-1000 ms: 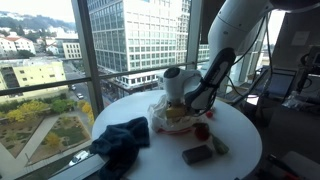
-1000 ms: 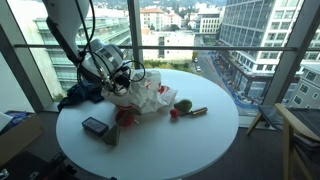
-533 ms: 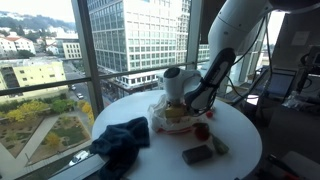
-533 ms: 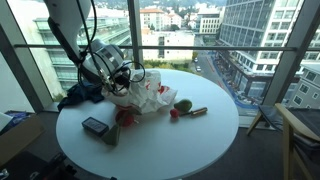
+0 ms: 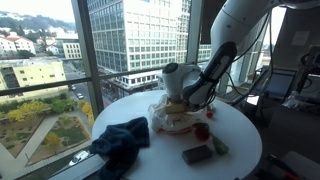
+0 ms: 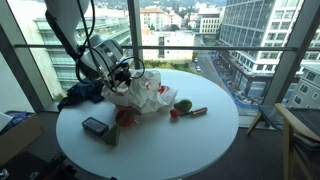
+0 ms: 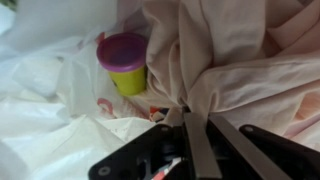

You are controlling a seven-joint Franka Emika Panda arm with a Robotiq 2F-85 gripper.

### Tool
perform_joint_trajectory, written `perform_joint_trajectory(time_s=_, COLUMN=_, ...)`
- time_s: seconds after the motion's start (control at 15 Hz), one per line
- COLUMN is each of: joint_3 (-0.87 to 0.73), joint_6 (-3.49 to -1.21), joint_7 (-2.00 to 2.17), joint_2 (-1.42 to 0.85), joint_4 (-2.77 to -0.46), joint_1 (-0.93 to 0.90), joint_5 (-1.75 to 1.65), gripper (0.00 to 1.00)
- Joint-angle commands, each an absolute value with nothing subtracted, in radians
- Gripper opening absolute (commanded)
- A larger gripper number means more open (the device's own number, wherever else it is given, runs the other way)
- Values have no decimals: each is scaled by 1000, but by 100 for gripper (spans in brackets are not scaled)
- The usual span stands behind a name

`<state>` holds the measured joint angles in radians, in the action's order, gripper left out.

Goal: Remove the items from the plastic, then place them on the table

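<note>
Much of the pincer is lost in both exterior views, sunk between the arm's dark wrist and the crumpled top of the plastic bag, so how its jaws stand cannot be read there. Only the wrist view shows them, and it cuts the pincer's body off at the bottom edge.

In that close view the two grey fingers run together to a point, closed on a puckered fold of the pale pink cloth; the creases gather right at the tips. The cloth fills the upper right and runs out of frame, so its full spread is hidden. The bag's white film lies crumpled to the left and below the tips, with red marks too blurred to read.

A small pot with a magenta lid and a yellow-green body stands just beside the cloth, up and left of the tips; whether it sits inside the bag cannot be told.

The navy cloth lies heaped at the rim of the table on the window side, outside the bag and well apart from the pincer. A dark block and a red round object rest on the table near the bag.
</note>
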<state>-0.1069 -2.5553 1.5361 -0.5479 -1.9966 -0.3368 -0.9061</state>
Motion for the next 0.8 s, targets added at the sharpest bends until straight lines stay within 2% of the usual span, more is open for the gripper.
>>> perform_joint_trajectory(time_s=0.0, joint_3=-33, joint_6=-2400, joint_7=1426, joint_2=-427, joint_4=-2032, joint_1=-290, joint_5=-791, gripper=2)
perform_joint_trajectory(time_s=0.33, joint_3=96, joint_6=-2339, joint_7=1080, joint_2=-304, joint_4=-2056, joint_1=-165, joint_5=-363, gripper=2)
perform_joint_trajectory(time_s=0.73, joint_3=63, joint_6=-2191, joint_7=922, joint_2=-167, joint_4=-2038, joint_1=-157, joint_5=-139, gripper=2)
